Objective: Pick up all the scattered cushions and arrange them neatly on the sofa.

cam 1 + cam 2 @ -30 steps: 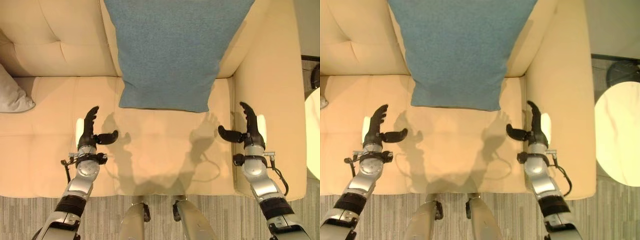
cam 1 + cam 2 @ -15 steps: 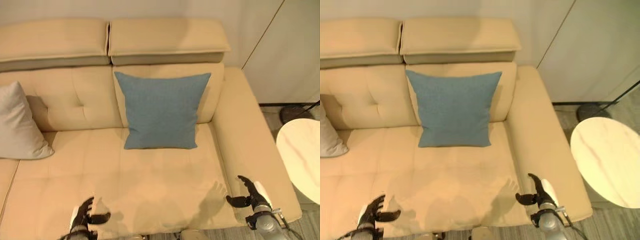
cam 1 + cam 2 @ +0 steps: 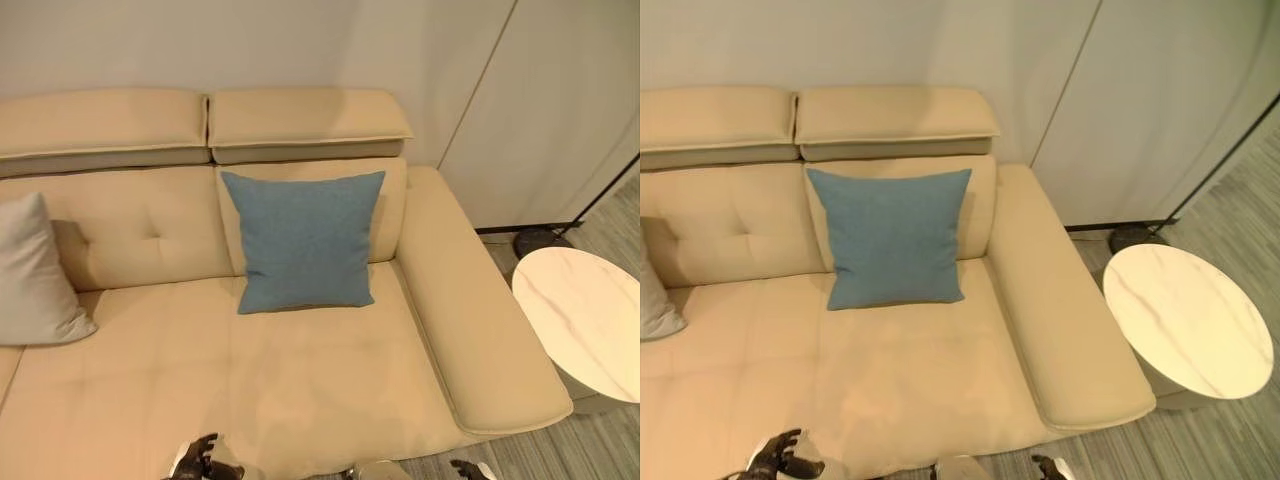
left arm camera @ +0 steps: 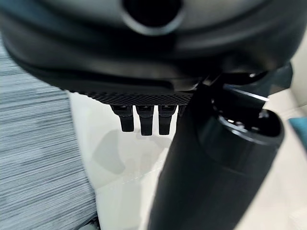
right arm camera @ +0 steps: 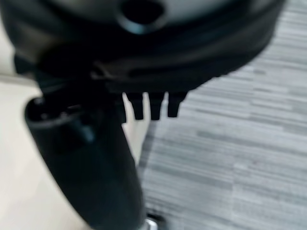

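Both hands have dropped to the sofa's point(image 3: 480, 330) front edge, left hand point(image 3: 203, 462) and right hand point(image 3: 468, 468) released, holding nothing; blue cushion point(image 3: 303, 240) placed, so next I search for another.

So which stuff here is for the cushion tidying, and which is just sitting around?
For the job:
blue cushion, leaning on the backrest
grey cushion, at the sofa's left end
sofa
left hand and right hand, both holding nothing

Just there:
round white table
dark lamp base
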Robot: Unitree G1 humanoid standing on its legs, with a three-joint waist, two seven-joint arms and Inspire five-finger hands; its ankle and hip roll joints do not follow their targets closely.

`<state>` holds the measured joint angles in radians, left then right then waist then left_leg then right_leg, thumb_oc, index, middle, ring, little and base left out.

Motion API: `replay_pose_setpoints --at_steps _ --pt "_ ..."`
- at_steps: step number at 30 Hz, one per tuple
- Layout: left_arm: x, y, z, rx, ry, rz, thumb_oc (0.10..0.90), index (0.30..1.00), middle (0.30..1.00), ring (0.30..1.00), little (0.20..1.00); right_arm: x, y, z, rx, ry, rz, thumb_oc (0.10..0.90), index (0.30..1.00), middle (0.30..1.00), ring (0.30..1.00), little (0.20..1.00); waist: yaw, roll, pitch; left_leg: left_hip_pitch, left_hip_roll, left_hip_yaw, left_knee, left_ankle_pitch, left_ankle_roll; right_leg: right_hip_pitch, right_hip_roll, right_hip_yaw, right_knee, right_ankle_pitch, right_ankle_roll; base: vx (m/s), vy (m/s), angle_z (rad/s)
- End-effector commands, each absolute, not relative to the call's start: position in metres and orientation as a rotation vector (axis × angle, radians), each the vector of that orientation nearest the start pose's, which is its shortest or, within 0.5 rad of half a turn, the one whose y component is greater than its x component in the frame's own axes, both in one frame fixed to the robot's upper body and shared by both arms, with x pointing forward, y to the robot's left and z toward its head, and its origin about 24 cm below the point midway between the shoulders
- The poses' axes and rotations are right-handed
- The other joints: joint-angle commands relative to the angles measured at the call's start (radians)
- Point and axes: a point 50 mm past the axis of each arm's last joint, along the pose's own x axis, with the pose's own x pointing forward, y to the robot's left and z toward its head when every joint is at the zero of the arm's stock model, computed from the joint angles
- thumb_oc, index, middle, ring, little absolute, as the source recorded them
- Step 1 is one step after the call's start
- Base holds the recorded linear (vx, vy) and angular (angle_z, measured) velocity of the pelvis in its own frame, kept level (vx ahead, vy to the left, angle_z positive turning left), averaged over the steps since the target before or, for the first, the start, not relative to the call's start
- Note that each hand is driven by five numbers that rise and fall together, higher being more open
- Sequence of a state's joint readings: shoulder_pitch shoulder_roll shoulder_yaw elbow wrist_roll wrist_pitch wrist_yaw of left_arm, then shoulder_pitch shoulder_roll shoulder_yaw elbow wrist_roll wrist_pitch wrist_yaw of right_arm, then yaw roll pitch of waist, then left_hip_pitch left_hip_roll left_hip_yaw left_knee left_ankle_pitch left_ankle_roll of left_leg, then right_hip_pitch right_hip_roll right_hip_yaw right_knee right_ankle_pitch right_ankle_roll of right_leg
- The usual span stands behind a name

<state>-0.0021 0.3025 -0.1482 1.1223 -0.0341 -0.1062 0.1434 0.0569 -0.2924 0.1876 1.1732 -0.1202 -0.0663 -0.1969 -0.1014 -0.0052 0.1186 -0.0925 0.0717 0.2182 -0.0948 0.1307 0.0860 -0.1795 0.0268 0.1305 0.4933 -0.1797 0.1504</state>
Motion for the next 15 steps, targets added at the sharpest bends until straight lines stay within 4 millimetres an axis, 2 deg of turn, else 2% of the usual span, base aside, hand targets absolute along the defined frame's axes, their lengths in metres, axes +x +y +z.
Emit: replay_pose_setpoints --at_steps 1,3,5,6,7,9,10,11,12,14,15 --pt "0.129 0.276 -0.132 0.441 0.965 0.225 0.8 0.9 0.9 0.9 0.9 0.103 -0.26 -0.146 -0.587 1.059 -0.13 0.8 0.9 0.9 0.9 0.9 0.016 -0.04 -0.059 -0.021 -0.075 -0.037 0.008 -0.097 -0.082 0.171 -0.063 0.026 -0.113 0.067 -0.018 -0.29 -0.108 0.14" --pt "0.128 0.276 -0.132 0.433 0.967 0.239 0.8 0.9 0.9 0.9 0.9 0.108 -0.26 -0.144 -0.597 1.041 -0.126 0.8 0.9 0.9 0.9 0.9 0.031 -0.048 -0.067 -0.041 -0.071 -0.023 0.008 -0.089 -0.085 0.197 -0.072 0.026 -0.159 0.075 -0.018 -0.17 -0.082 -0.09" --pt "0.127 0.28 -0.132 0.426 0.977 0.274 0.8 0.9 0.9 0.9 0.9 0.112 -0.257 -0.144 -0.614 1.028 -0.104 0.8 0.9 0.9 0.9 0.9 0.049 -0.073 -0.085 -0.085 -0.072 0.006 0.008 -0.056 -0.094 0.258 -0.07 0.035 -0.302 0.05 -0.023 -0.22 -0.122 -0.59" --pt "0.128 0.283 -0.131 0.419 0.985 0.292 0.8 0.9 0.9 0.9 0.9 0.118 -0.255 -0.141 -0.617 1.003 -0.096 0.8 0.9 0.9 0.9 0.9 0.055 -0.074 -0.089 -0.129 -0.051 0.017 0.019 -0.019 -0.107 0.268 -0.04 0.058 -0.373 -0.024 -0.055 -0.32 -0.167 -0.57" --pt "0.13 0.285 -0.13 0.42 0.985 0.304 0.8 0.9 0.9 0.9 0.9 0.121 -0.255 -0.14 -0.613 0.983 -0.096 0.8 0.9 0.9 0.9 0.9 0.056 -0.072 -0.082 -0.15 -0.04 0.018 0.024 0.003 -0.117 0.265 -0.019 0.067 -0.399 -0.042 -0.073 -0.34 -0.168 -0.22" --pt "0.131 0.287 -0.129 0.429 0.991 0.301 0.8 0.9 0.9 0.9 0.9 0.123 -0.254 -0.139 -0.623 0.974 -0.083 0.8 0.9 0.9 0.9 0.9 0.051 -0.063 -0.068 -0.165 -0.026 0.016 0.026 0.024 -0.134 0.252 0.016 0.063 -0.417 -0.036 -0.087 -0.23 -0.104 0.02" --pt "0.131 0.287 -0.129 0.428 0.991 0.301 0.8 0.9 0.9 0.9 0.9 0.123 -0.254 -0.139 -0.623 0.974 -0.083 0.8 0.9 0.9 0.9 0.9 0.051 -0.062 -0.067 -0.165 -0.026 0.015 0.026 0.025 -0.134 0.253 0.017 0.062 -0.418 -0.035 -0.087 -0.29 -0.098 0.22" --pt "0.139 0.288 -0.127 0.435 0.981 0.304 0.8 0.9 0.9 0.9 0.9 0.125 -0.258 -0.138 -0.64 0.982 -0.082 0.8 0.9 0.9 0.9 0.9 0.041 -0.06 -0.028 -0.194 -0.017 0.027 0.091 0.021 -0.15 0.241 0.032 0.043 -0.412 -0.015 -0.097 -0.32 -0.089 0.48" --pt "0.141 0.289 -0.125 0.435 0.981 0.305 0.8 0.9 0.9 0.9 0.9 0.123 -0.261 -0.138 -0.648 0.992 -0.087 0.8 0.9 0.9 0.9 0.9 0.032 -0.061 -0.017 -0.189 -0.012 0.044 0.133 -0.009 -0.147 0.223 0.033 0.029 -0.405 -0.002 -0.099 -0.41 -0.09 0.63" --pt "0.141 0.294 -0.124 0.443 0.99 0.311 0.8 0.9 0.9 0.9 0.9 0.118 -0.266 -0.139 -0.65 1.012 -0.098 0.8 0.9 0.9 0.9 0.9 0.014 -0.08 -0.015 -0.17 -0.015 0.041 0.24 -0.098 -0.13 0.206 0.007 0.007 -0.404 0.018 -0.096 -0.21 -0.018 0.28" --pt "0.141 0.293 -0.124 0.443 0.989 0.311 0.8 0.9 0.9 0.9 0.9 0.118 -0.266 -0.139 -0.65 1.011 -0.099 0.8 0.9 0.9 0.9 0.9 0.014 -0.079 -0.017 -0.174 -0.013 0.041 0.24 -0.096 -0.131 0.202 0.009 0.008 -0.404 0.021 -0.096 -0.16 0.01 -0.18"
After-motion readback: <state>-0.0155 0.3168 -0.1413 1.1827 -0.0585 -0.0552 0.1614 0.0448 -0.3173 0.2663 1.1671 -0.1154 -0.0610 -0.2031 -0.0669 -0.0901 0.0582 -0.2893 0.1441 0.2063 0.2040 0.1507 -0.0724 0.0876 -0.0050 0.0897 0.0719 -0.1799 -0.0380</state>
